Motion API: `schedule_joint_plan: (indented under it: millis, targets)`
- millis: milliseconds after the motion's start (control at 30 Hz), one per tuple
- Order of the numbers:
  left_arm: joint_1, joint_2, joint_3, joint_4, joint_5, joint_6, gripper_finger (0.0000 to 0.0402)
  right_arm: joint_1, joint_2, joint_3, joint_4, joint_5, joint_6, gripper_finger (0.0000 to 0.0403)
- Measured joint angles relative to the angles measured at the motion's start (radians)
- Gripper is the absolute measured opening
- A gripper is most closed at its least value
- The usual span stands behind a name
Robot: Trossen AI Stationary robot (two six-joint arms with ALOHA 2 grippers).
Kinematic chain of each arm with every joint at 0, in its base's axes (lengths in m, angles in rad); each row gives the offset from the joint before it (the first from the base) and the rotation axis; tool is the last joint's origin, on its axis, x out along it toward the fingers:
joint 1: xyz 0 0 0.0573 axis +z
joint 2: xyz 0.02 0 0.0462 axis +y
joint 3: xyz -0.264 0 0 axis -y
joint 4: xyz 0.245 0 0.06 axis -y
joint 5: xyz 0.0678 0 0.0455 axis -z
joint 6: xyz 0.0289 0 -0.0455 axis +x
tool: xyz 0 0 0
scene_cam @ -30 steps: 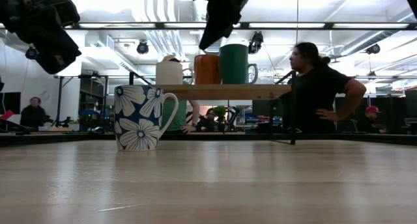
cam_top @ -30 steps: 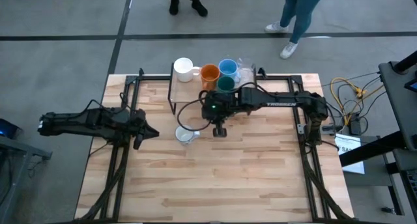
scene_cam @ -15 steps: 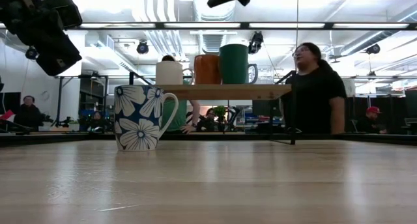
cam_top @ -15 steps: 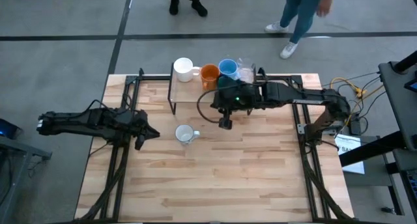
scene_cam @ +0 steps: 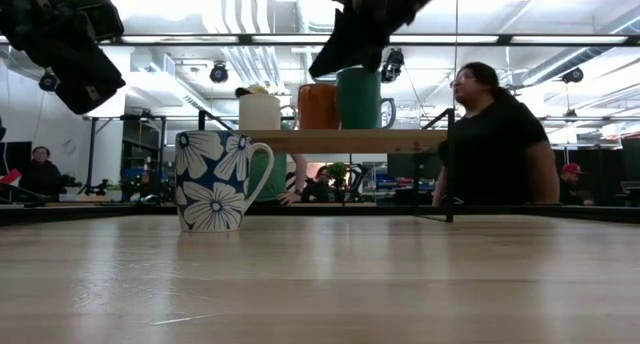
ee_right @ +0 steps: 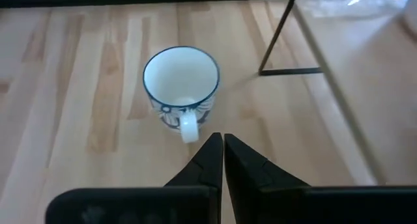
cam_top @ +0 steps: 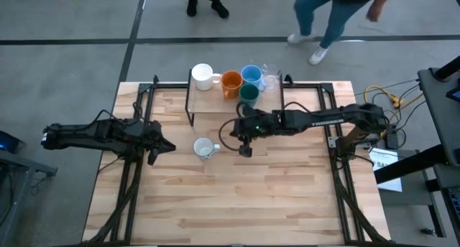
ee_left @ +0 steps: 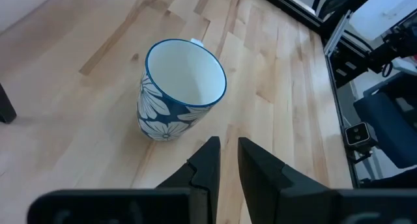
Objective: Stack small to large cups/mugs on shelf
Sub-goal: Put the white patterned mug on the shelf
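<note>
Mostly done, by the look of it: five vessels sit on the shelf (cam_top: 215,103) — white mug (cam_top: 203,76), orange mug (cam_top: 231,81), blue mug (cam_top: 251,75), green cup (cam_top: 249,94), and a clear glass (cam_top: 271,80) at the far end. Whether the order runs small to large can't be told from overhead. One piece is left: the patterned mug (cam_top: 204,148), upright on the bench (cam_top: 237,197) just in front of the shelf, handle toward the right arm. Right gripper (cam_top: 245,151) hangs above the bench just beside that mug, fingers fully closed, holding nothing. Left gripper (cam_top: 154,152) waits near the mug's other side, fingers a narrow gap apart, empty too. Materials: the patterned mug is glazed ceramic, navy with white flowers, white inside, blue rim, loop handle, walls tapering slightly to the base. Shelf is a light wood top on thin black metal legs. Bench is pale butcher-block planks with a slight sheen. Mugs look smooth and rigid, so probably slick to pinch at the rim.
</note>
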Motion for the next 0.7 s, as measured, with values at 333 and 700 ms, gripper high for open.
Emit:
schedule_joint_plan:
  millis: [333, 700]
  targets:
    - [0.000, -0.005, 0.000, 0.000, -0.002, -0.001, 0.0040, -0.023, 0.000, -0.128, 0.126, -0.005, 0.087, 0.0008]
    - [0.000, 0.005, 0.000, 0.000, -0.002, -0.001, 0.0040, -0.065, 0.000, -0.112, 0.133, -0.010, 0.065, 0.0008]
